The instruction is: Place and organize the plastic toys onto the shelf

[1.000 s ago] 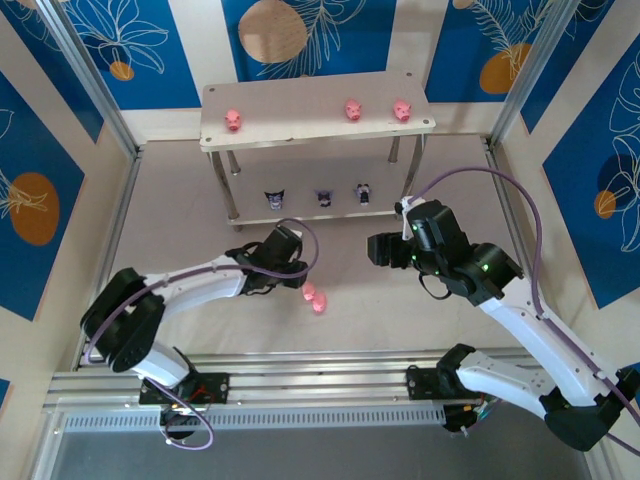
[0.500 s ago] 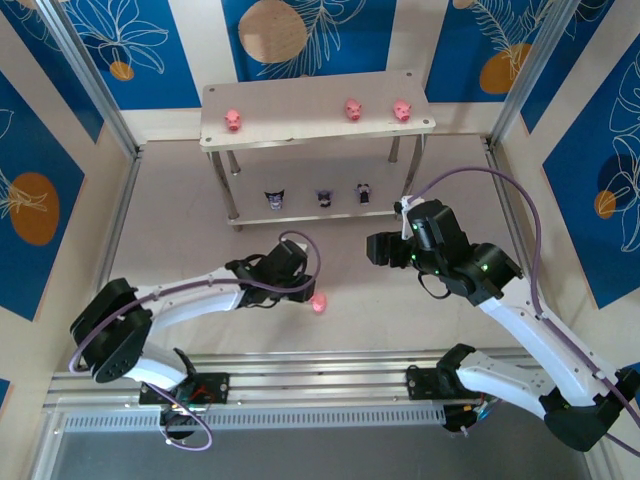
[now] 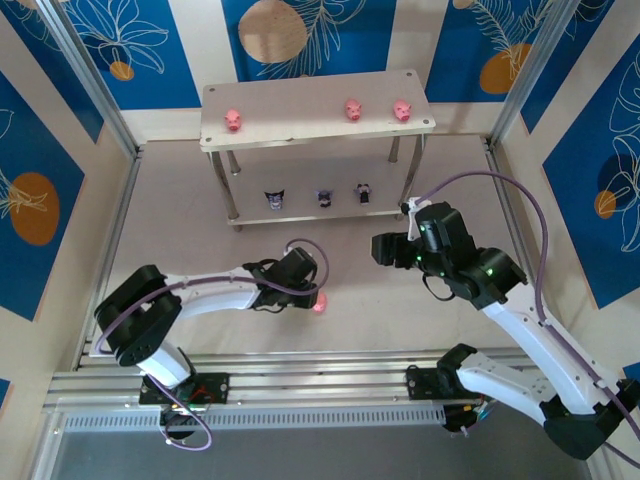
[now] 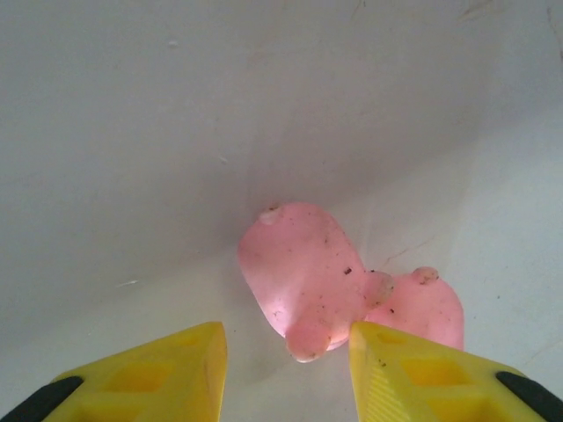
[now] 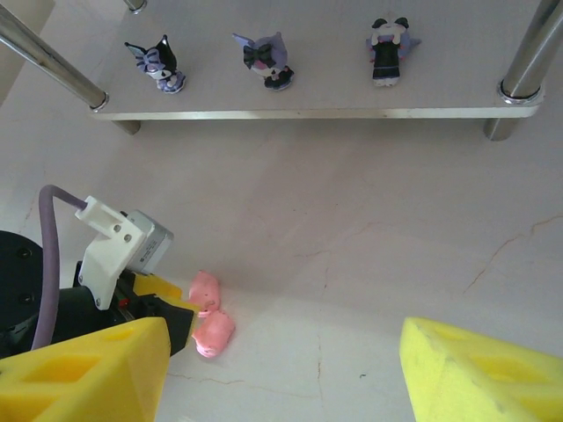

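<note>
Two pink pig toys lie side by side on the table, the nearer pig (image 4: 303,272) and the second pig (image 4: 424,303). My left gripper (image 4: 286,338) is down at them, open, with the nearer pig's end between its yellow fingertips and a gap on the left side. From above, one pig (image 3: 319,304) shows at the left gripper (image 3: 311,296). The shelf (image 3: 300,135) carries three pink pigs (image 3: 352,109) on its top board and three dark figurines (image 5: 268,60) on the lower board. My right gripper (image 5: 283,338) hovers open and empty above the floor.
The shelf's silver legs (image 5: 523,61) stand at the lower board's corners. Blue patterned walls and metal posts (image 3: 95,90) close in the table on three sides. The left arm's purple cable (image 3: 300,245) loops above its wrist.
The left gripper has slid right and down onto the two pigs and now covers one of them from above; its jaws narrowed slightly. The right arm shifted a little.
</note>
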Controlling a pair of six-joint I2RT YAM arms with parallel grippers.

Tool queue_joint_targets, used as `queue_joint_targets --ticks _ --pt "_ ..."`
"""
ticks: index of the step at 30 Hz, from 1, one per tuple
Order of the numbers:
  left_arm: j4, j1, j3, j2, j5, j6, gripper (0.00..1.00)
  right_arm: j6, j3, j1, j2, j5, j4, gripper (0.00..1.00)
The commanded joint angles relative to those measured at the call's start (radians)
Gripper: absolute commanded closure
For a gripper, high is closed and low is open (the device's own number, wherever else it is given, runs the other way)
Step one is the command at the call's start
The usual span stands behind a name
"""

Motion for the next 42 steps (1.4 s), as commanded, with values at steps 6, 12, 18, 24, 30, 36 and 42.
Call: queue_joint_targets --ticks 6,12,18,24,30,36,42 --pt "0.005 -0.009 0.031 0.045 -0.024 0.015 0.72 -0.018 -0.033 -0.036 -0.018 -0.058 0.032 0.30" --pt "0.035 -0.005 0.032 0.077 0.026 0.054 0.90 -0.021 -0.040 -0.049 -0.017 -0.065 0.030 0.30" --pt "0.060 0.004 0.005 0.057 0.046 0.074 1.00 -0.022 -0.043 -0.054 -0.028 -0.062 0.024 0.30" --pt "-0.027 0.019 0.024 -0.068 0.016 0.118 1.00 -0.020 -0.045 -0.058 -0.041 -0.056 0.030 0.30" --pt "-0.158 0.055 0.097 -0.225 0.029 0.176 1.00 -0.016 -0.042 -0.058 -0.044 -0.058 0.042 0.30" --pt "-0.179 0.149 0.154 -0.396 0.130 0.200 1.00 -0.015 -0.035 -0.058 -0.039 -0.063 0.055 0.30" --pt "-0.247 0.294 0.388 -0.415 0.348 0.283 1.00 -0.016 -0.015 -0.056 -0.012 -0.078 0.070 0.30"
